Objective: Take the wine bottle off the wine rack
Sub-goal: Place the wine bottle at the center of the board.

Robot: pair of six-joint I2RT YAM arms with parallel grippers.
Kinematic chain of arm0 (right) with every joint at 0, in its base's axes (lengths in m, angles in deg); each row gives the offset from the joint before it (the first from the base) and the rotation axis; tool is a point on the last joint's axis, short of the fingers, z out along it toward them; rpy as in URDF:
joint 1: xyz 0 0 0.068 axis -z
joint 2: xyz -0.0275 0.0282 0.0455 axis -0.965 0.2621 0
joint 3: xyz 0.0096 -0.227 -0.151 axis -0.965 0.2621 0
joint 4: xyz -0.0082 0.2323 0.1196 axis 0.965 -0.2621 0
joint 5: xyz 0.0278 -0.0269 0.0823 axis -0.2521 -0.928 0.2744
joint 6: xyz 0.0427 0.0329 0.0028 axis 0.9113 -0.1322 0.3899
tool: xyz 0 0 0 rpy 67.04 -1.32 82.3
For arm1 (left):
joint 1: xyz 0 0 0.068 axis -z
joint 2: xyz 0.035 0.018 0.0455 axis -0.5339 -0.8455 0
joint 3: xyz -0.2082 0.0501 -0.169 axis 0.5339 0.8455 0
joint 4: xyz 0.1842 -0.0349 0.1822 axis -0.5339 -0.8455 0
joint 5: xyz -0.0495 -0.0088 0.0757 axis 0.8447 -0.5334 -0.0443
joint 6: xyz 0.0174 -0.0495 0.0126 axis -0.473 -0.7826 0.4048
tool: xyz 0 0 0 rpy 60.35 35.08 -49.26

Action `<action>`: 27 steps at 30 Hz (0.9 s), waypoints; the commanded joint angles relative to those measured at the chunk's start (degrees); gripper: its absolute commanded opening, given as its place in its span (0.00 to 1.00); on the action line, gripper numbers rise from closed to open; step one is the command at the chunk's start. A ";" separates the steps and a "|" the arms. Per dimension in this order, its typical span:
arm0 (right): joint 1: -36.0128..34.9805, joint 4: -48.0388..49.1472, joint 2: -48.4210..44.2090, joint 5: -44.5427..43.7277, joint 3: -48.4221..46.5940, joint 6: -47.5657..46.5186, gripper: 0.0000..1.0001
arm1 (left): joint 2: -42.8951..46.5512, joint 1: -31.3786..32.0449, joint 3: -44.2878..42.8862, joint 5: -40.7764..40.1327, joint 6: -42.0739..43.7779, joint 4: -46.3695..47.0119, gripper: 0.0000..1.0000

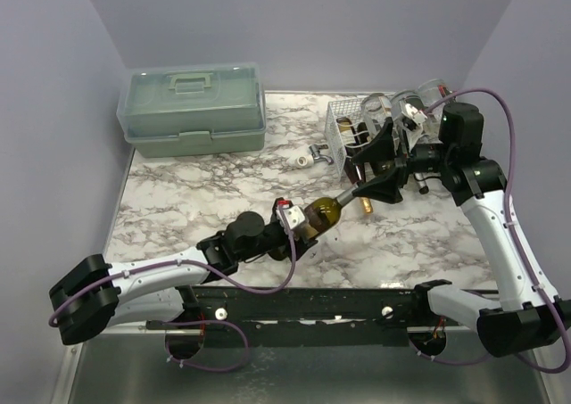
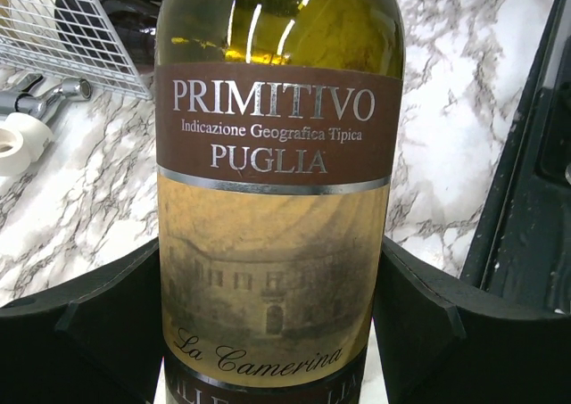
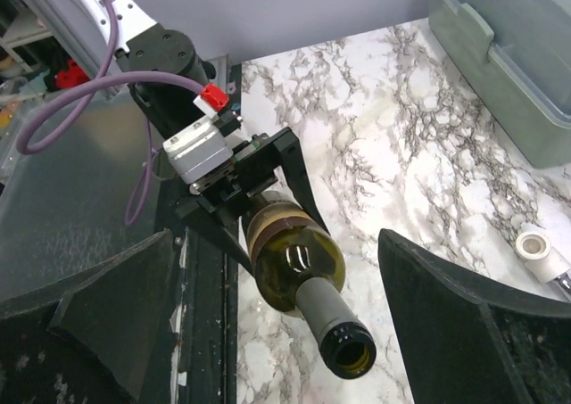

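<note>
The wine bottle [image 1: 323,213], olive-green glass with a brown and tan label, hangs tilted, neck up, above the middle of the table, clear of the wine rack [image 1: 342,119] at the back right. My left gripper [image 1: 303,224] is shut on the bottle's labelled body [image 2: 277,199], with a black finger [image 2: 98,324] on each side. The open mouth and grey-capped neck [image 3: 332,319] point toward my right gripper [image 1: 378,167]. That gripper stands open, its fingers [image 3: 464,333] wide on either side of the neck and not touching it. The white wire rack [image 2: 71,29] holds another dark bottle [image 2: 100,13].
A pale green plastic toolbox [image 1: 192,110] sits at the back left. A small white and metal fitting [image 1: 312,157] lies on the marble top left of the rack. Clear glass jars [image 1: 419,96] stand behind the rack. A black rail [image 1: 312,301] runs along the near edge.
</note>
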 commanded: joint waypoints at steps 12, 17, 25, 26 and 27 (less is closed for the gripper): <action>0.20 10.41 -1.97 0.31 4.51 5.23 1.00 | 6.62 -0.09 3.71 2.33 -10.82 17.32 0.00; 0.23 15.56 -2.13 1.65 8.83 9.63 1.00 | 5.69 -0.07 4.21 3.33 -13.01 20.25 0.00; -0.30 28.43 -1.83 3.24 14.92 21.80 0.98 | 3.39 0.19 4.08 3.94 -14.81 23.95 0.00; -0.46 29.18 -1.56 3.57 15.10 22.67 0.98 | 2.91 0.28 3.92 4.01 -15.09 24.23 0.00; -0.82 30.30 -1.33 3.79 15.28 23.66 0.97 | 2.56 0.29 3.82 4.11 -15.28 24.55 0.00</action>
